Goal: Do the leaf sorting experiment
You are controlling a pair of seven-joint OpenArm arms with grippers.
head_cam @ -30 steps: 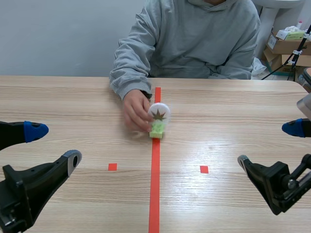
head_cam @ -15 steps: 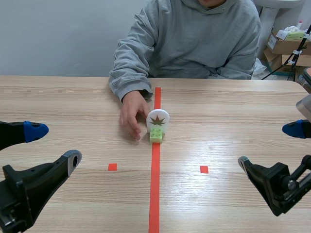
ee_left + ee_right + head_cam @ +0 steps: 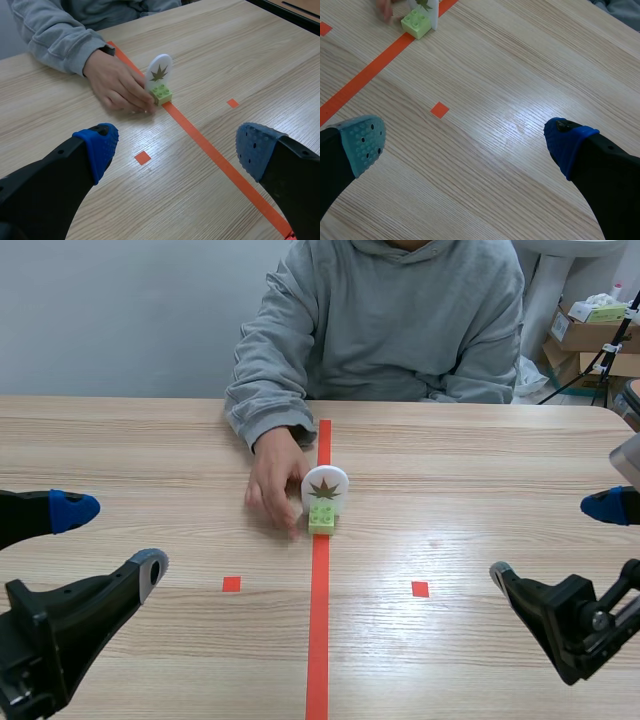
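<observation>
While both arms sit low at the near side of the wooden surface (image 3: 500, 460), the left gripper (image 3: 112, 537) and the right gripper (image 3: 550, 537) each have their fingers spread wide around nothing. Well apart from both, farther out at the middle, a white oval leaf card (image 3: 325, 486) printed with a brown leaf stands upright in a light green toy brick (image 3: 322, 518), which sits on the orange-red tape line (image 3: 319, 620). Just left of it, a person's hand (image 3: 275, 480) lies on the wood, its fingertips just short of the brick.
</observation>
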